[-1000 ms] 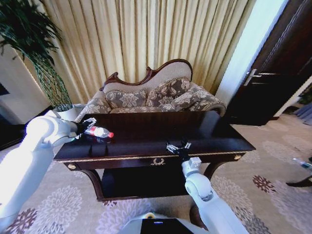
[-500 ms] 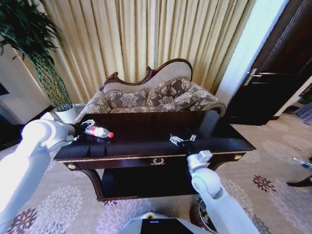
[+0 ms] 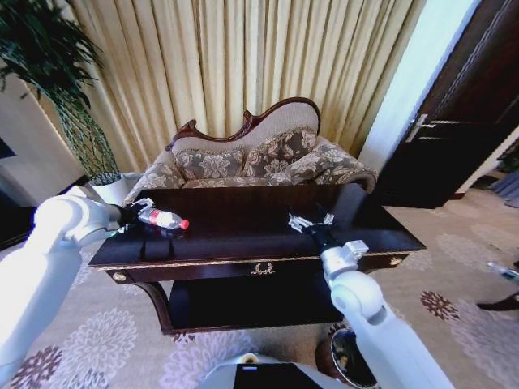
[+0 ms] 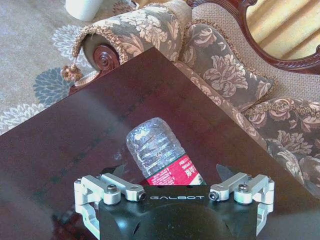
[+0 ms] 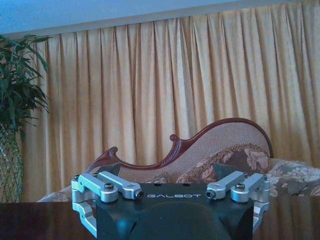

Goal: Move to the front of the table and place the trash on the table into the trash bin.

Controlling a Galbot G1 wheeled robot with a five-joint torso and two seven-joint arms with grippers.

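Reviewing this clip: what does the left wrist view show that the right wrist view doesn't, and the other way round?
Left wrist view alone: the clear bottle with its red label lying on the table, between the open fingers of the left hand, plus patterned carpet and the base of a white pot beyond the sofa arm.

Right wrist view alone: a leafy plant and the open right hand with nothing between its fingers.

Both: the dark glossy tabletop, the carved floral sofa and the gold curtain.
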